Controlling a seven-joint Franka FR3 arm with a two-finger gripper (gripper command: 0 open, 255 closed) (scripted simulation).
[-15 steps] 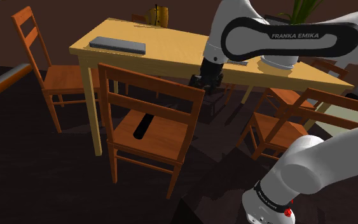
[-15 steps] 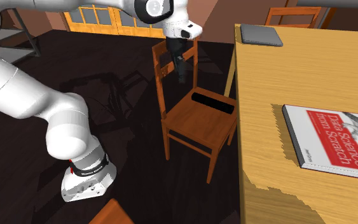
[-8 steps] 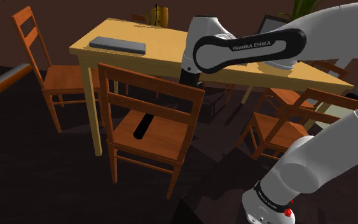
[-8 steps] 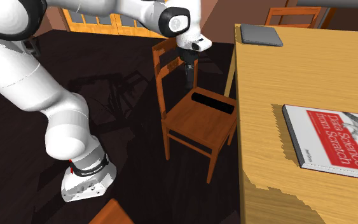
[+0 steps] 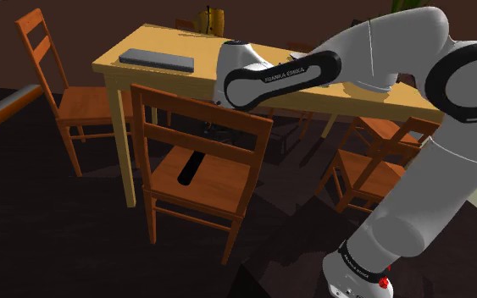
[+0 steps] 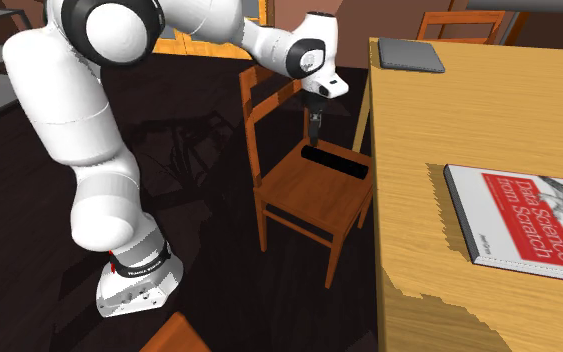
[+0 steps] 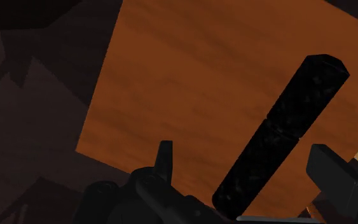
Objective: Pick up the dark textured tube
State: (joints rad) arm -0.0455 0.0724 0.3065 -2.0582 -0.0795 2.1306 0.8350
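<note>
Hovering gripper [image 7: 247,162] frames the dark tube [image 7: 289,124] (untouched).

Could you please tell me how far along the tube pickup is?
Done: the gripper hangs above the chair seat, over the dark tube. In hand: the open fingers straddle the tube without touching it. Left: lowering, closing and lifting.

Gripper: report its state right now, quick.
Gripper: open, holding nothing; the dark tube lies on the chair seat between its fingers, untouched.
</note>
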